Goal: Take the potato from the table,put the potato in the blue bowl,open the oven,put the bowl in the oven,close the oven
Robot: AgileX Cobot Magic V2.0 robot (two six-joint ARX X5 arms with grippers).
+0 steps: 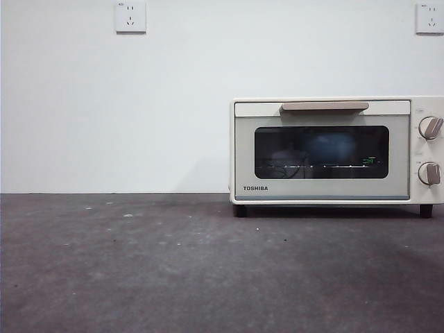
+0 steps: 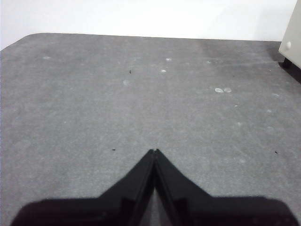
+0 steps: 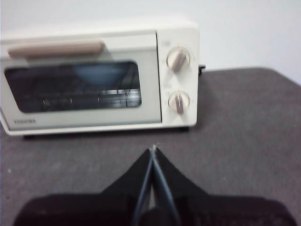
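Both claws are clenched, jaws tip to tip, grasping nothing. The left gripper (image 2: 154,151) hangs over bare table (image 2: 141,108), with only a corner of the oven (image 2: 292,37) at the picture's edge. The right gripper (image 3: 154,148) faces the oven's closed door, handle (image 3: 55,48) and two knobs (image 3: 178,59). Behind the glass a blue bowl (image 3: 101,73) shows dimly; the potato cannot be made out. The front view shows no arm, just mottled grey table, the oven standing right, a white wall beyond with two sockets (image 1: 130,16).
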